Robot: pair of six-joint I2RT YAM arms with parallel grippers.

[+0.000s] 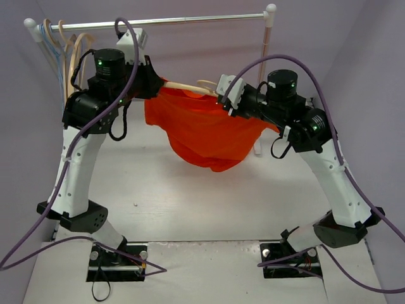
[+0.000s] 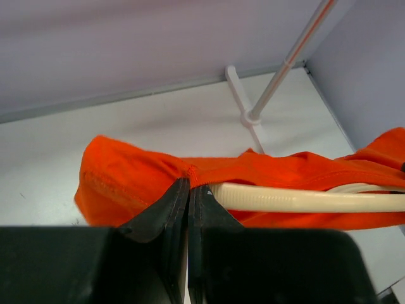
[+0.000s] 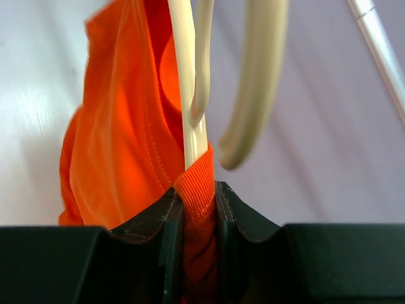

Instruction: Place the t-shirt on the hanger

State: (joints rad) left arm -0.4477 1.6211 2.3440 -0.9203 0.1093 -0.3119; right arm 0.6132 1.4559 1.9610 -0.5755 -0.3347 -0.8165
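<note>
The orange-red t-shirt (image 1: 202, 133) hangs in the air between my two grippers, sagging in the middle above the table. A pale wooden hanger (image 1: 186, 87) lies along its top edge, partly inside the cloth. My left gripper (image 1: 154, 82) holds the shirt's left end. In the left wrist view it (image 2: 189, 185) is shut on a seam of the t-shirt (image 2: 126, 177), right beside the hanger's arm (image 2: 304, 199). My right gripper (image 1: 223, 100) (image 3: 197, 190) is shut on the ribbed collar of the t-shirt (image 3: 120, 139). The hanger (image 3: 186, 95) rises out of that collar, its hook (image 3: 253, 82) curving to the right.
A metal clothes rail (image 1: 171, 21) spans the back of the table. Several spare wooden hangers (image 1: 73, 50) and a thin blue one (image 1: 50, 47) hang at its left end. The rail's right post (image 1: 266, 57) (image 2: 285, 69) stands close behind the right arm, on a white foot (image 2: 243, 101).
</note>
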